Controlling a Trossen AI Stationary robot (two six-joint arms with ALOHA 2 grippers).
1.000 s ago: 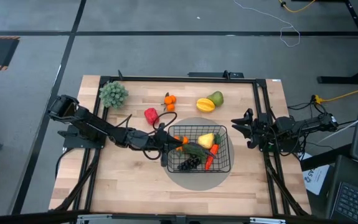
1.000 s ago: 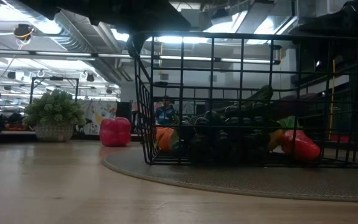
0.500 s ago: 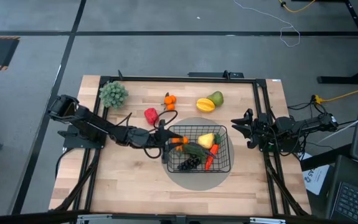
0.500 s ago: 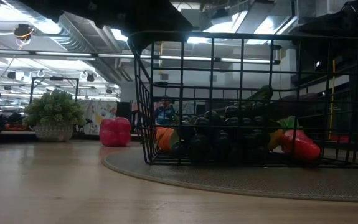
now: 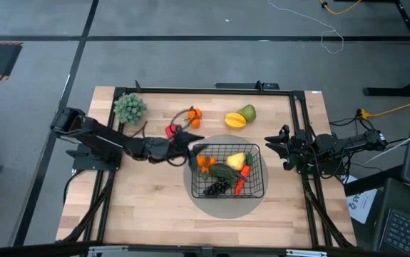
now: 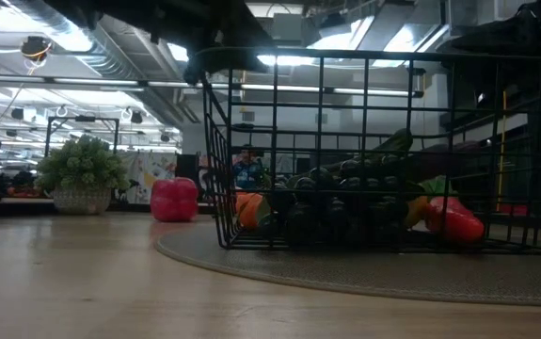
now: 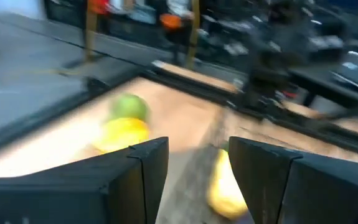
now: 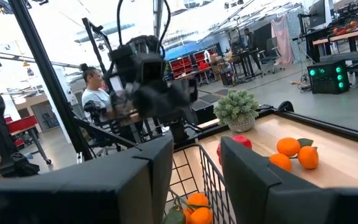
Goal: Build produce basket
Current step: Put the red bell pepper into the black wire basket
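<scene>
The black wire basket stands on a grey round disc. In it lie an orange cluster, a yellow fruit, a green cucumber, dark grapes and an orange carrot. Outside, on the wood, rest a red pepper, another orange cluster, a yellow fruit and a green fruit. My left gripper hangs open and empty over the basket's far left corner. My right gripper waits open at the table's right, level with the basket.
A small potted plant stands at the far left corner. Black frame rails run along the table's edges. Bare wood lies near the front edge, left and right of the disc. People show in the room behind in the right wrist view.
My left gripper has let go of the orange cluster, which now lies in the basket's left end. The gripper has drawn back toward the table's far left, from over the basket's left wall to its far left corner.
</scene>
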